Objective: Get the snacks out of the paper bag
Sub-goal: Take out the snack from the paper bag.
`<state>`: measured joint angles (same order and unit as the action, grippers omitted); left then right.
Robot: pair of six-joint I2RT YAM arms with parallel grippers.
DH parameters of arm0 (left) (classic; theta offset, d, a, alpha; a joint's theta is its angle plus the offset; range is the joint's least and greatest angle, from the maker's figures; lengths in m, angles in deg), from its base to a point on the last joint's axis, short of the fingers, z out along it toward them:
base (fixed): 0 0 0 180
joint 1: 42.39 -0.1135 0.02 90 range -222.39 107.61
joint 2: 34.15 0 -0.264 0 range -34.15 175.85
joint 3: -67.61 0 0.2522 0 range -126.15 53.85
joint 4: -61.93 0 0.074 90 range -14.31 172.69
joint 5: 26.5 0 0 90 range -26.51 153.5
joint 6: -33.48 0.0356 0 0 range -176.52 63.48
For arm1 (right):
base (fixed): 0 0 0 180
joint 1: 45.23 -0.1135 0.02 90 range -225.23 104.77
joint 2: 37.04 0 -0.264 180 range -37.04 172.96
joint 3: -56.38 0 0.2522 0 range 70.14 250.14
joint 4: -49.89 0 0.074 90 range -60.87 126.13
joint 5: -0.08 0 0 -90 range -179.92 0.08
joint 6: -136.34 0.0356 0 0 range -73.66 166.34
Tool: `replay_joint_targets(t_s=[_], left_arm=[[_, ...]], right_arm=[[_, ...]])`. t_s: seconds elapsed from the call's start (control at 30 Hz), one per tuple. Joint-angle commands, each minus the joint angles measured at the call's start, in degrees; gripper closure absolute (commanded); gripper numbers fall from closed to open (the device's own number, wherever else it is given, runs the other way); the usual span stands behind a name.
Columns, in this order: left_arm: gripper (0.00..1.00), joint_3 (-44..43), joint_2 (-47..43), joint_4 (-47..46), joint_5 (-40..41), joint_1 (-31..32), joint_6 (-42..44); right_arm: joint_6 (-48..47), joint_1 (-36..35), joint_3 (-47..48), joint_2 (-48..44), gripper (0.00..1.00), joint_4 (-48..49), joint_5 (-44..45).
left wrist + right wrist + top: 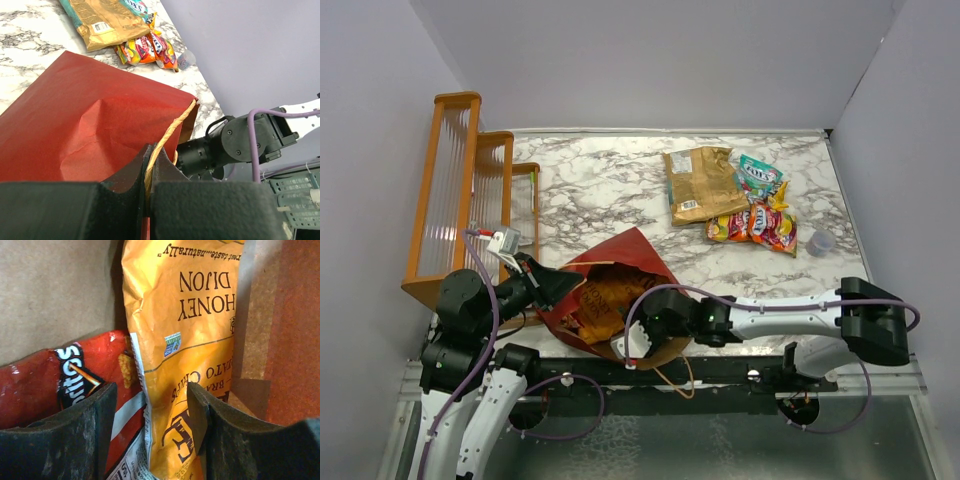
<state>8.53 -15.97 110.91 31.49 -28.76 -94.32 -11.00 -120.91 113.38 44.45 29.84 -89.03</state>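
We see the paper bag (625, 250) lying on its side at the near edge of the bench (610, 190), with one pair of jaws at its handle and the other inside its mouth.

From above we take in the marbled bench, the orange rack (450, 190) at its left, the dark red bag and, well apart at the far right, a gold-brown chip bag (700, 185), a teal-white pouch (758, 178), red-yellow candy packs (760, 222) and a small cup (818, 242). Only the left wrist view shows the left jaws pinched tight on the twisted tan handle (172, 127). The right wrist view shows the kraft interior, where the right jaws stand partly apart around the edge of a yellow Honey Dijon chip bag (190, 340), with a red packet (40, 380) beside it.
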Motion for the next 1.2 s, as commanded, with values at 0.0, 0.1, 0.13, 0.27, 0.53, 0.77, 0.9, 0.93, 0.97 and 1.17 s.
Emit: replay_joint_targets(t_s=[0.0, 0.1, 0.13, 0.27, 0.53, 0.77, 0.9, 0.93, 0.97, 1.17], left_arm=[[1.0, -1.7, 0.1, -0.2, 0.8, 0.2, -0.1], [1.0, -2.1, 0.1, -0.1, 0.7, 0.2, -0.2], [1.0, -2.3, 0.0, 0.0, 0.8, 0.2, -0.2], [1.0, -3.1, -0.2, 1.0, 1.0, 0.2, -0.2], [1.0, -3.6, -0.7, 1.8, 1.1, 0.2, -0.3], [1.0, -2.5, -1.9, 2.7, 2.3, 0.2, -0.4], [1.0, -1.1, -2.0, 1.7, 2.1, 0.1, -0.9], [1.0, -0.9, -2.0, 1.5, 2.2, 0.2, -0.9], [1.0, -0.8, -2.0, 1.4, 2.3, 0.2, -0.8], [1.0, -0.3, -1.9, 1.1, 2.6, 0.1, -0.8]], right_arm=[[-2.4, -0.4, 2.7, 3.4, 0.43, 5.0, 4.3], [-3.0, -0.4, 2.2, 6.6, 0.45, 10.0, 5.0], [-3.4, -0.3, 1.1, 7.4, 0.45, 13.3, 5.1], [-5.3, 0.1, -3.0, 10.0, 0.48, 26.8, 5.7], [-6.4, 1.9, -2.0, 14.8, 0.75, 36.1, 6.9], [-2.4, 1.9, -1.3, 3.9, 0.99, 27.4, 2.2], [3.4, 1.9, 1.4, -2.0, 0.99, 18.1, -2.8], [5.0, 1.9, 2.3, -3.4, 0.99, 15.6, -3.5], [6.5, 1.9, 2.9, -4.8, 0.99, 13.8, -4.3], [14.5, 1.9, 3.3, -13.9, 0.99, 9.3, -8.6]])
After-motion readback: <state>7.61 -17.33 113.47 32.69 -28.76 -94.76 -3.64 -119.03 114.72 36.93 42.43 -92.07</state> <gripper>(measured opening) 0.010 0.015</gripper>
